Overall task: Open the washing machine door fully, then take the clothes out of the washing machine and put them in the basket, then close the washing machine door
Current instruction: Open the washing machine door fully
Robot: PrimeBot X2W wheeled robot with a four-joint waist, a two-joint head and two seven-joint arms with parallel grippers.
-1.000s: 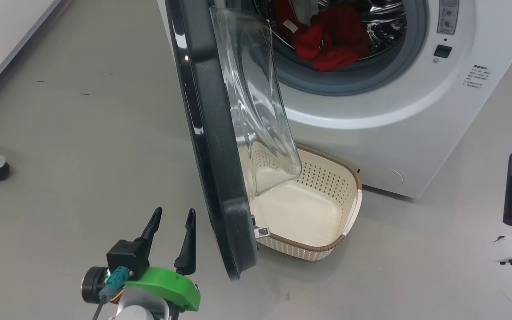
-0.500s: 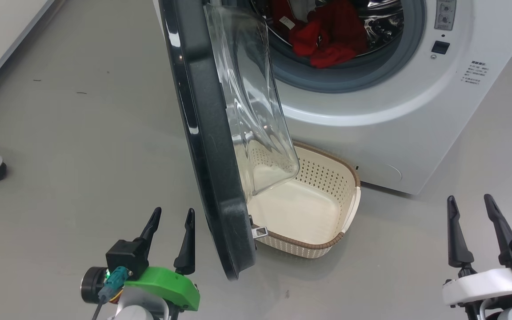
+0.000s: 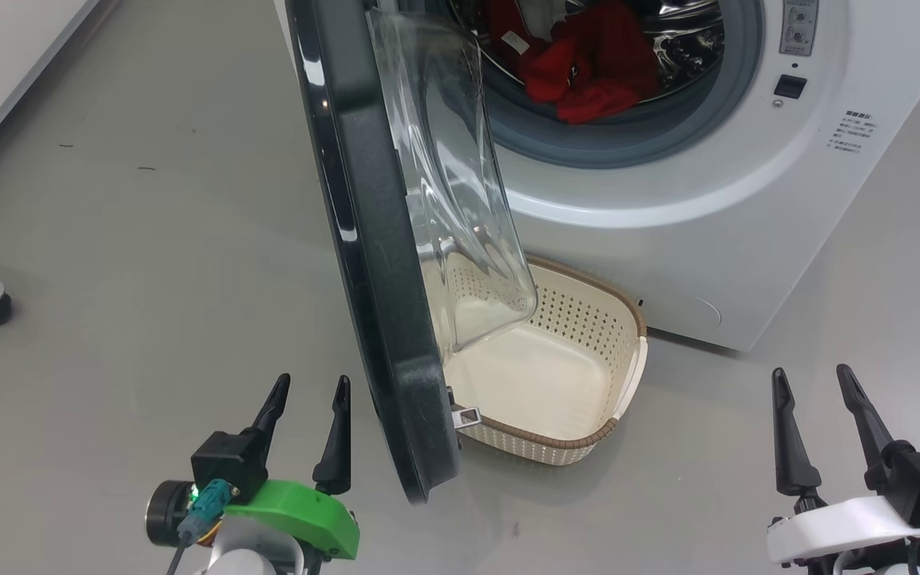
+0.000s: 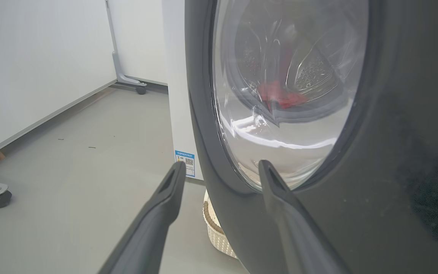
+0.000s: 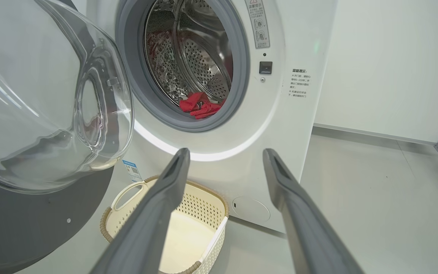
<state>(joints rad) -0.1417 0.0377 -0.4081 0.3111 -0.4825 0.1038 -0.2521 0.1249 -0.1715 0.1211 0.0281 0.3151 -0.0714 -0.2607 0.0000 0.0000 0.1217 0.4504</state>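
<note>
Your left tool [image 3: 313, 380] is released, its two fingers spread around nothing, low and just beside the black outer rim of the washing machine door [image 3: 384, 303]. That door stands swung out edge-on from the washing machine [image 3: 668, 231]. Your right tool [image 3: 811, 372] is likewise released and empty, well apart to the right of the basket [image 3: 580, 319]. You will find the clothes [image 3: 588, 72] bunched red at the bottom of the drum, while the basket sits on the floor against the machine's front, partly under the door's glass bowl, its cream bottom showing.
</note>
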